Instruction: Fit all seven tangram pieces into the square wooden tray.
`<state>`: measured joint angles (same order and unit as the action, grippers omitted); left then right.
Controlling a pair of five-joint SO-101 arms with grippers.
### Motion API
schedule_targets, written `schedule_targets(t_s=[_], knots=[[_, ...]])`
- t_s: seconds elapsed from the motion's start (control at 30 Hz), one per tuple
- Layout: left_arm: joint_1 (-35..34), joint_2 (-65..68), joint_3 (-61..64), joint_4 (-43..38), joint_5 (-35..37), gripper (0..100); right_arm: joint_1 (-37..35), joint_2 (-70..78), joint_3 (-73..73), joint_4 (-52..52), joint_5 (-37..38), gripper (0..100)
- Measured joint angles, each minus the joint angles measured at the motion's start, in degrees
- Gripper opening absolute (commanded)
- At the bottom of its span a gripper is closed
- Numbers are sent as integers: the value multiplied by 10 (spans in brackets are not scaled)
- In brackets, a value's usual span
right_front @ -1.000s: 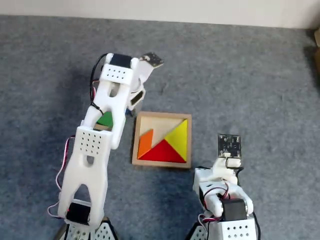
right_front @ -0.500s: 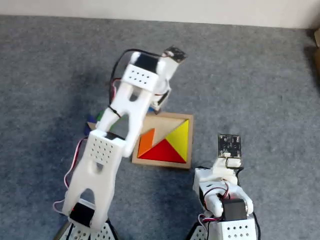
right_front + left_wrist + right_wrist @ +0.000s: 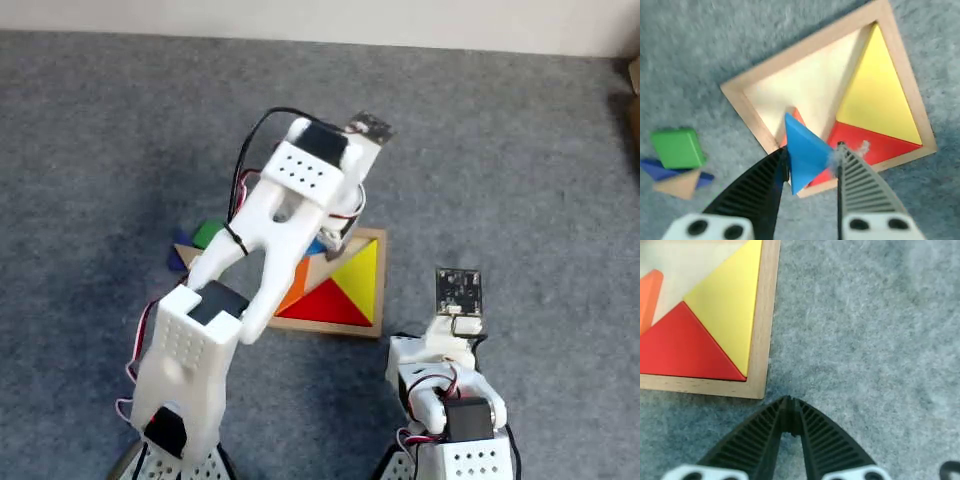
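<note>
Grey carpet is covering the desk (image 3: 500,150). Farthest left, 3 loose pieces are lying in a cluster: a green wooden square (image 3: 677,148) is sitting beside a dark blue flat piece (image 3: 652,167), and a tan wooden triangle (image 3: 677,182) is lying partly over that dark blue piece. All 3 are resting on the carpet, near the square wooden tray (image 3: 805,42) but outside it.

Next along, the left hand (image 3: 812,148) is pinching a bright blue wooden triangle (image 3: 805,150) between its 2 fingers and is holding it tilted above the tray's far left part, over the orange piece (image 3: 297,283) lying inside. In the high view the left arm is stretching across the tray's left part.

Inside the tray, a large red triangle (image 3: 680,345) is lying along one wall and a large yellow triangle (image 3: 725,300) is lying along the neighbouring wall, the 2 touching edge to edge. Bare wood is showing in the remaining part of the tray.

Farthest right, the right hand (image 3: 790,401) is hanging over the carpet just outside the tray's corner, its fingers pressed together and gripping nothing.
</note>
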<state>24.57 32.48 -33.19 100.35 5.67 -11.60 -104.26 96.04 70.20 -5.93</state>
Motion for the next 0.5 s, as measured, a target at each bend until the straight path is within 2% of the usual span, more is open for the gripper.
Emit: schedule_targets(t_s=[0.27, 0.43, 0.5], knots=[[-2, -1, 55, -27, 113, 68, 0, 0, 0, 0, 0, 5], [-2, -1, 83, -55, 131, 76, 0, 0, 0, 0, 0, 5], [-3, -1, 85, -58, 131, 125, 0, 0, 0, 0, 0, 5]])
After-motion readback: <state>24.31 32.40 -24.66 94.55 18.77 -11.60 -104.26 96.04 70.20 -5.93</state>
